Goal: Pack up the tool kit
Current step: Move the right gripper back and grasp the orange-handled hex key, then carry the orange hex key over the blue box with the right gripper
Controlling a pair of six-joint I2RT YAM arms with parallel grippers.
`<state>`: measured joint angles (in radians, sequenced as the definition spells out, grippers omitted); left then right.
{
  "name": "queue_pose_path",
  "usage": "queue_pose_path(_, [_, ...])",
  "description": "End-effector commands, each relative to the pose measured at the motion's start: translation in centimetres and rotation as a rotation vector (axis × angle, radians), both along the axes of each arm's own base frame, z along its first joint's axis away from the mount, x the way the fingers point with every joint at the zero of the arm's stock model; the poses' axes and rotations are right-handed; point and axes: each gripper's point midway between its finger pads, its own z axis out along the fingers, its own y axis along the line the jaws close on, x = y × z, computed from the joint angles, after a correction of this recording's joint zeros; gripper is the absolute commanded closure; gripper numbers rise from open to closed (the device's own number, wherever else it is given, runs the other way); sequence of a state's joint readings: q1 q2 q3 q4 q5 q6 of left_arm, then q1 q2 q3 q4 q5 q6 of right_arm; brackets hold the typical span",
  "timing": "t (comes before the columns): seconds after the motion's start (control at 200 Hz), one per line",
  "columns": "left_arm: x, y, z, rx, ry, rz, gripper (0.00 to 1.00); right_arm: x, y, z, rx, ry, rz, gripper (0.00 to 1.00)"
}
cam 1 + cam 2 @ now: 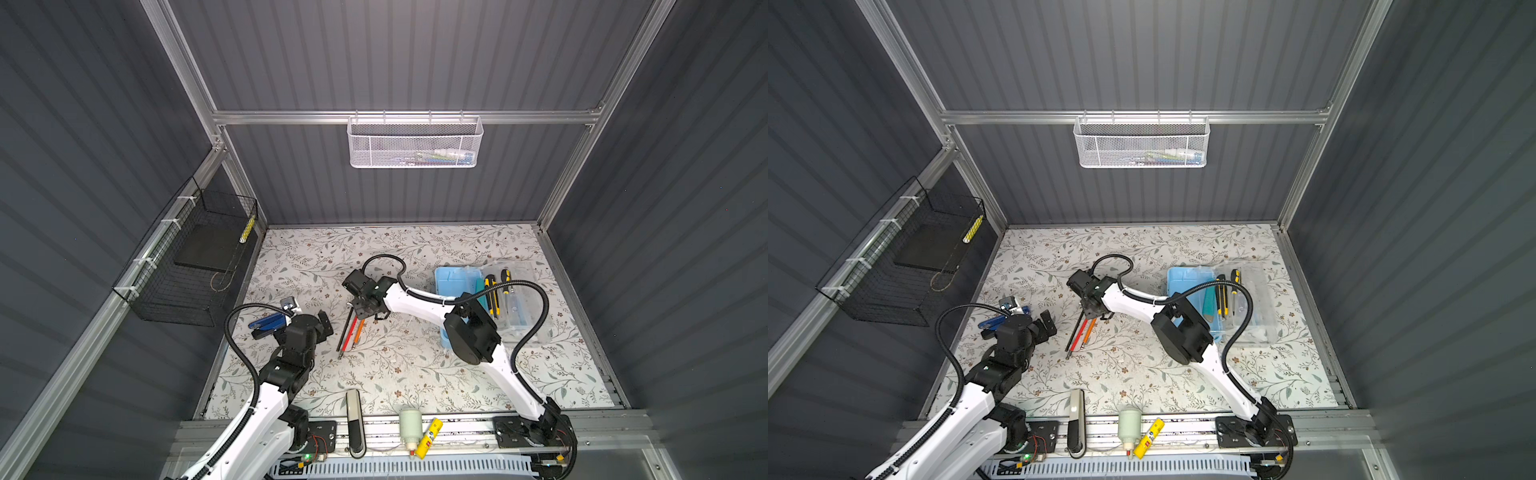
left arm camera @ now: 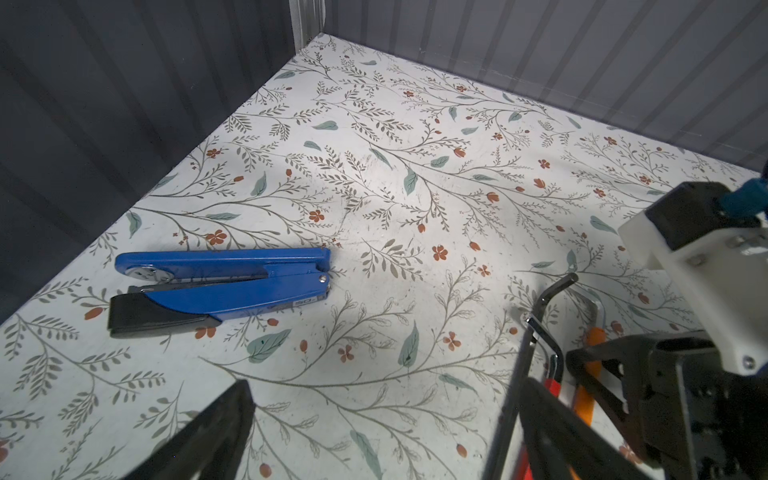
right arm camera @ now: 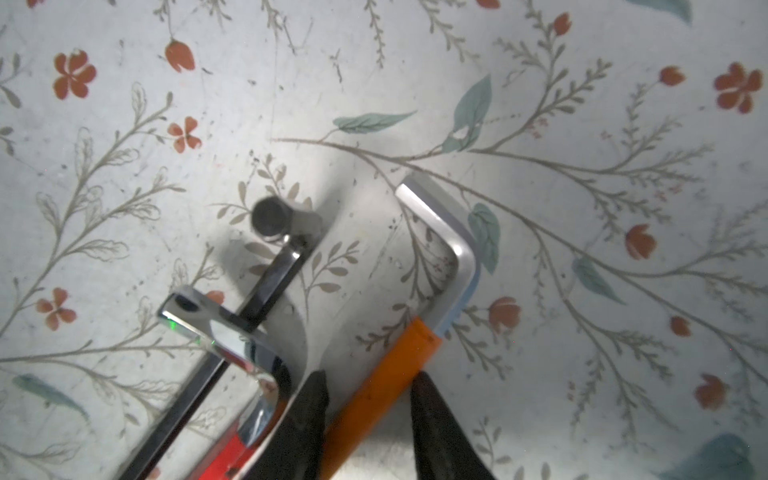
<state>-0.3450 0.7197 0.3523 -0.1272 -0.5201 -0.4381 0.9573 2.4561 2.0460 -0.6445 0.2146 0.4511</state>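
Note:
The tool kit (image 1: 455, 282) (image 1: 1187, 282) is a light-blue box lying open at the right of the mat in both top views. Its clear lid (image 1: 525, 299) is folded back, and a yellow-black knife (image 1: 491, 297) lies inside. Left of the box is a bundle of hex keys (image 1: 351, 328). My right gripper (image 1: 360, 311) (image 3: 370, 376) is down on the bundle. Its jaws stand narrowly open on either side of the orange-sleeved hex key (image 3: 388, 374), which rests on the mat. My left gripper (image 1: 323, 322) (image 2: 384, 399) hovers wide open and empty just left of the keys.
A blue stapler-like tool (image 2: 224, 282) (image 1: 268, 323) lies behind the left gripper. A red-sleeved key (image 3: 224, 457) and a black key (image 3: 270, 282) lie beside the orange one. A white mesh basket (image 1: 413, 143) hangs on the back wall and a black wire basket (image 1: 195, 266) on the left. A bottle (image 1: 410, 428) and a yellow tube (image 1: 430, 438) sit on the front rail.

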Motion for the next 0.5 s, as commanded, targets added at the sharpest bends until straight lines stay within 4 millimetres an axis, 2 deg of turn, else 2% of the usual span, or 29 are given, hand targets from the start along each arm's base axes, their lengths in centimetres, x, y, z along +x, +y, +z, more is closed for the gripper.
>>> queue_pose_path(0.0, [0.1,0.2,0.5,0.003,-0.015,0.003,0.01,-2.3,-4.0,-3.5,-0.173,0.086,0.036,0.68])
queue_pose_path(0.225, [0.1,0.2,0.5,0.004,-0.015,0.003,0.01,-1.9,-4.7,-2.3,-0.201,0.063,0.119,0.76])
queue_pose_path(0.495, [0.1,0.2,0.4,0.003,-0.015,0.003,0.01,-2.5,-5.2,-3.0,-0.130,0.160,0.045,0.81])
